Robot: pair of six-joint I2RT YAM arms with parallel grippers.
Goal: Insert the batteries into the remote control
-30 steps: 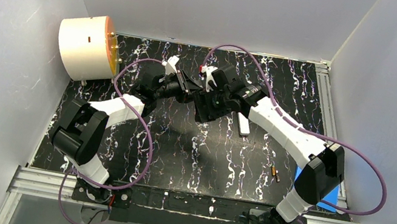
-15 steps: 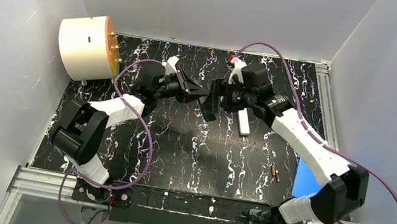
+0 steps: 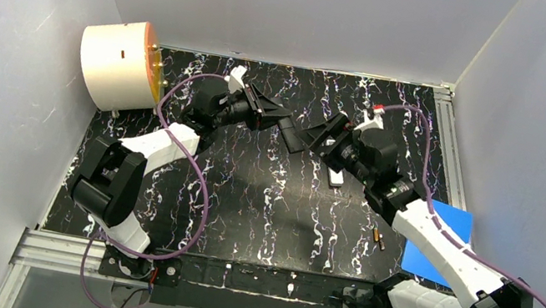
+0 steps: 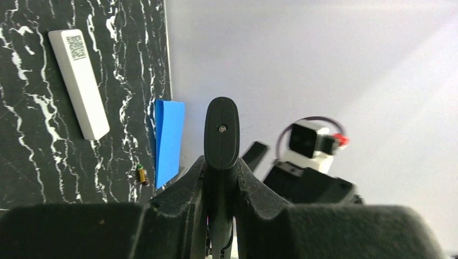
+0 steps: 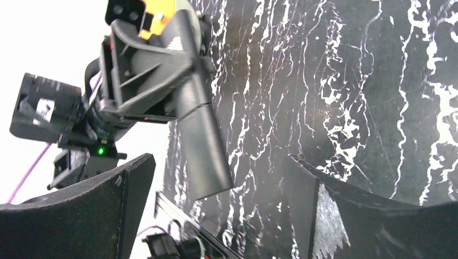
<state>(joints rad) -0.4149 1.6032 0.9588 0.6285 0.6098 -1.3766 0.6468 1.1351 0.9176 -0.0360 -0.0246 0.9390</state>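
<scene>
Right hand (image 3: 322, 136) withdrawn, jaws apart | left hand (image 4: 220, 175) clamps slim black remote (image 4: 221, 129)

The only marking is a small square black-and-white QR-style code (image 4: 76, 47), printed near one end of a slim white rectangular bar (image 4: 81, 91) that lies flat on the black white-veined table (image 4: 32, 151). Its pattern is too fine to decode. No letters, numbers or brand names can be read anywhere.

Cream drum (image 3: 114, 62) with an orange face lies on its side, far-left corner; blue sheet (image 4: 168, 135) at the marbled mat's (image 3: 244, 200) right edge.
</scene>
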